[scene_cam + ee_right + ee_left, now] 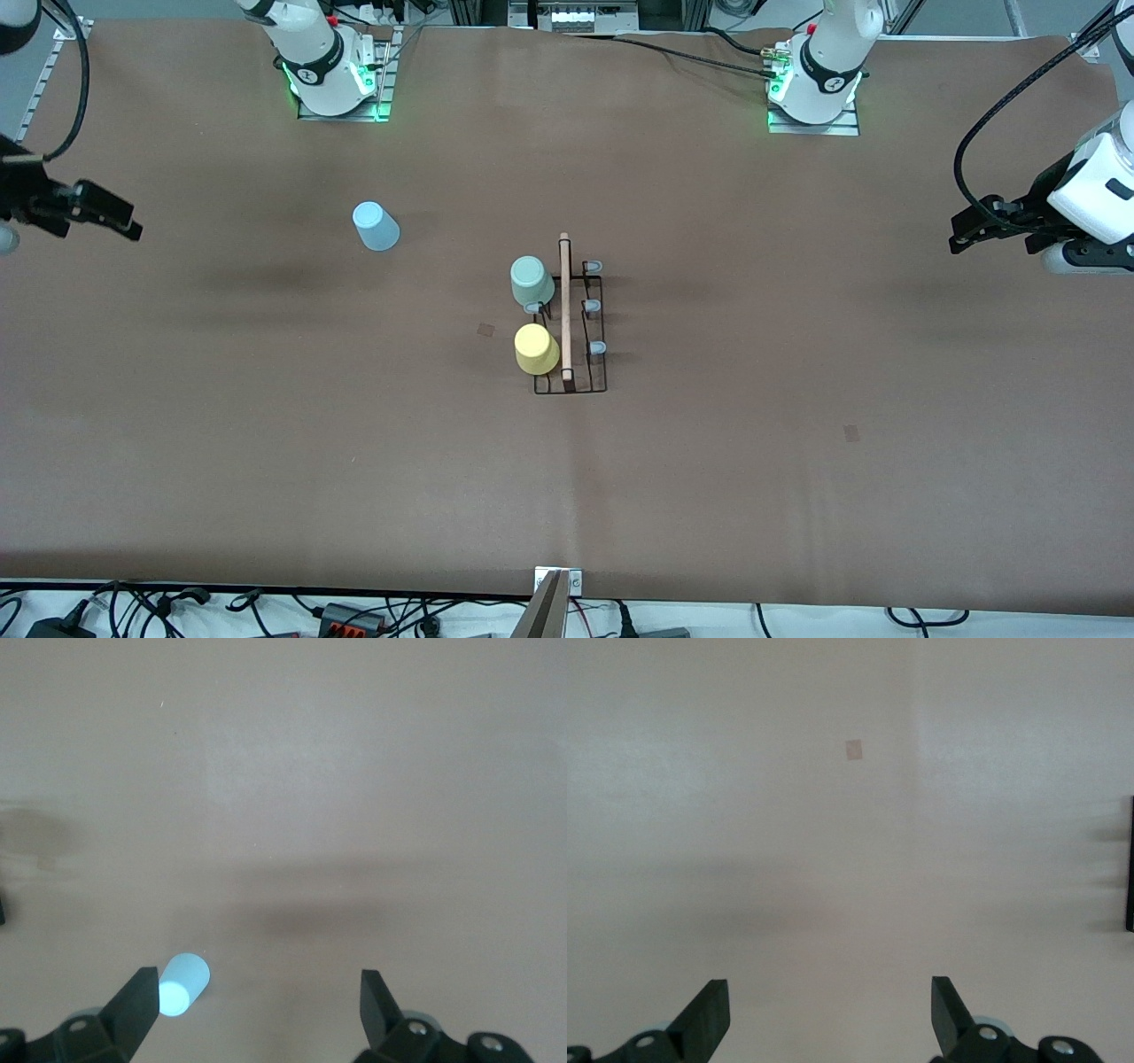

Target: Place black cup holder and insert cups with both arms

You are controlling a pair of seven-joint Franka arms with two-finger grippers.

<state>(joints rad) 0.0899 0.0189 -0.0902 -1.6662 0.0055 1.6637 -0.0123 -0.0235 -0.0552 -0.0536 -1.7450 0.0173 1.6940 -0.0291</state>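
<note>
Blue cup (376, 227) on table, far from open right gripper (124, 221), unheld

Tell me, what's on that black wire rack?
Two upturned cups sit on the rack: a green cup and a yellow cup. Four grey pegs show bare. The pegs under both cups are covered.

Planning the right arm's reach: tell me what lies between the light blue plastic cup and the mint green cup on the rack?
Nothing: in the front view only bare brown table separates the light blue plastic cup from the mint green cup.
</note>
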